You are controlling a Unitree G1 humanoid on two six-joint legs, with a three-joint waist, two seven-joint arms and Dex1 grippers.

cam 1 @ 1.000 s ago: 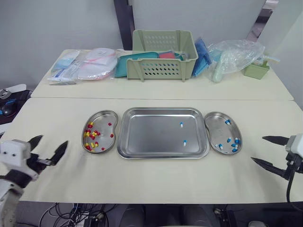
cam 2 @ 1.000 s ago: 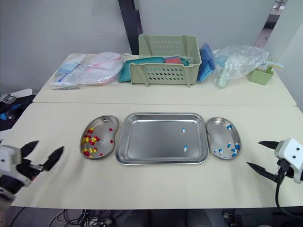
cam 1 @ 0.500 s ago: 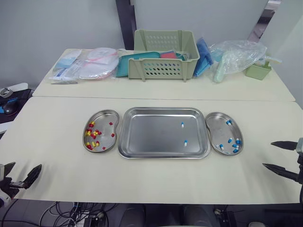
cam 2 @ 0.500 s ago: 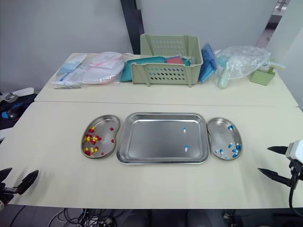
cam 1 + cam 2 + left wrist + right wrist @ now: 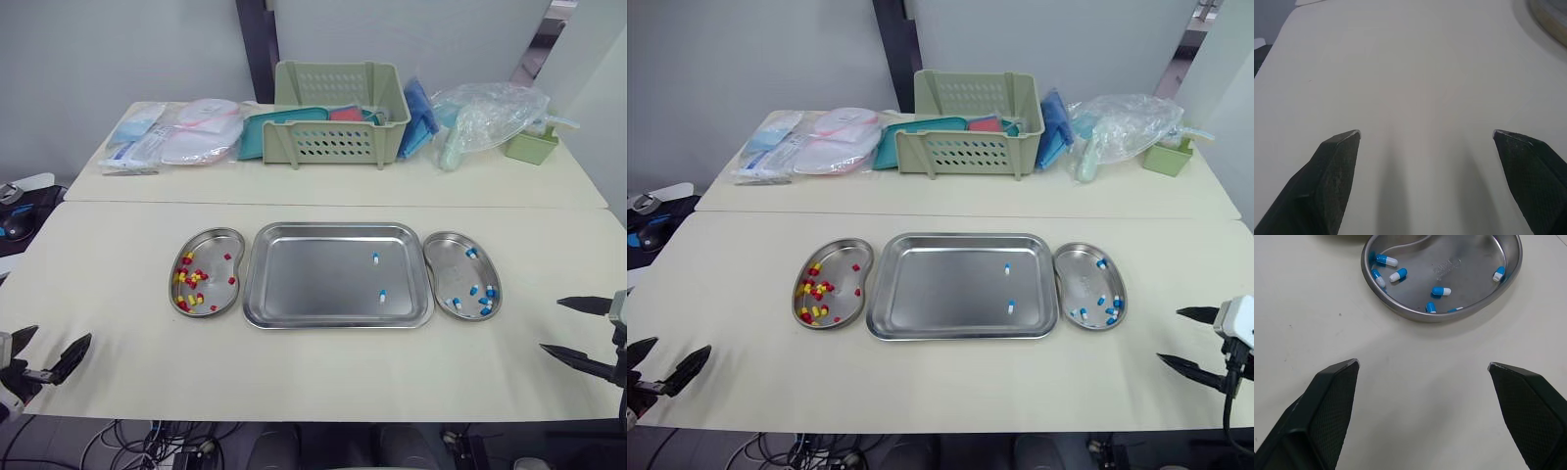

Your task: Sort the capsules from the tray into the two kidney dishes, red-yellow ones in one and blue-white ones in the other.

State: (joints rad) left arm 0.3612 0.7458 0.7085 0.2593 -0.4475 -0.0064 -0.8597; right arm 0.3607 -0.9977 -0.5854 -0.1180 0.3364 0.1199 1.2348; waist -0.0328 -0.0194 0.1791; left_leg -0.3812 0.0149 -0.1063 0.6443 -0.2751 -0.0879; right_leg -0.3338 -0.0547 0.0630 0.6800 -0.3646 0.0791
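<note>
Left claw [image 5: 57, 341] is spread wide and empty, low at the near edge of the table [image 5: 118, 255], well short of the left kidney dish [image 5: 209, 232]. A second ago it stood higher and closer in; it has dropped back. Right claw [image 5: 552, 325] is also spread and empty, drawn outward toward the table's right edge. The right kidney dish [image 5: 446, 234] lies near it but apart, ahead of its fingers in the wrist view. Both arms have retreated, carrying nothing.

Middle ground: tray [image 5: 338, 322] sits between the two dishes, just beside each. Two blue-white pieces remain in it, the near capsule [image 5: 382, 296] and the far capsule [image 5: 375, 258], both on its right side. I see no red-yellow left in the tray. Red-yellow capsules [image 5: 191, 284] lie in the left dish, blue-white capsules [image 5: 477, 297] in the right.

My reading: the sort is nearly finished, and the pull-back looks like a reset rather than completion. Right claw is better placed for the last two.

Far table: green basket [image 5: 338, 113], packets [image 5: 171, 137], plastic bag [image 5: 485, 113].
</note>
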